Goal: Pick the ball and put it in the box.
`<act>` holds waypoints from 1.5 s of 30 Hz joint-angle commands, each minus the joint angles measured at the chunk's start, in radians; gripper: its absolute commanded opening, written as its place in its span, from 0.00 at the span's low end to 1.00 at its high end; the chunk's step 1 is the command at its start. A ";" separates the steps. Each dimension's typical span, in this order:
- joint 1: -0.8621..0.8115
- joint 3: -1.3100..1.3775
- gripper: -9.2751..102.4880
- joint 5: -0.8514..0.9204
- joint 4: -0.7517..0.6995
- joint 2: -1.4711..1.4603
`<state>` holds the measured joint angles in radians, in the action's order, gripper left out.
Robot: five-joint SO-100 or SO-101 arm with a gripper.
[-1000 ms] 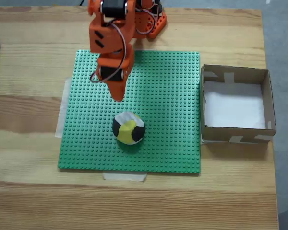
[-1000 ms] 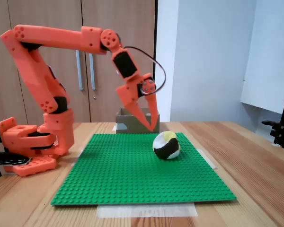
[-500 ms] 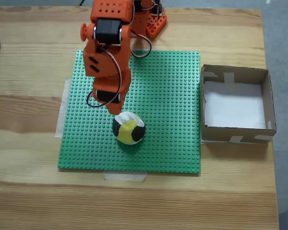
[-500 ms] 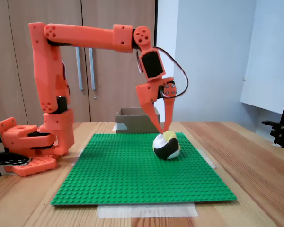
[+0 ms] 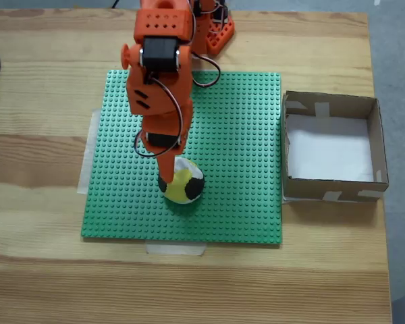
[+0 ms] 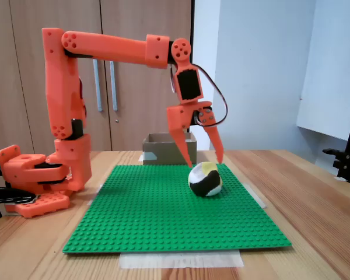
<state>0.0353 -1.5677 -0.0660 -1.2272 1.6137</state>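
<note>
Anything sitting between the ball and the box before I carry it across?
No. In the top-down fixed view, between the ball and the box lies bare green baseplate, then a thin strip of table.

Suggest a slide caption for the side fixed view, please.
Open end effector straddling the ball on the green baseplate.

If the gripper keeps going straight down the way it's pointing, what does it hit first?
Most likely the ball: the open gripper points down with a fingertip on each side of its top. Depth alignment looks right from above, too.

Arm [image 5: 158, 101] covers ball [image 5: 184, 185] top; box [image 6: 163, 150] mostly hidden.
</note>
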 commanded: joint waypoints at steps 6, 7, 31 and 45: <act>0.008 0.003 0.43 -0.008 0.008 0.009; 0.008 -0.006 0.43 -0.009 0.014 0.008; 0.034 -0.199 0.40 -0.011 0.215 -0.012; 0.032 -0.209 0.33 -0.020 0.249 -0.011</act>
<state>0.0644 -1.7840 -0.0813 -0.9894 1.5938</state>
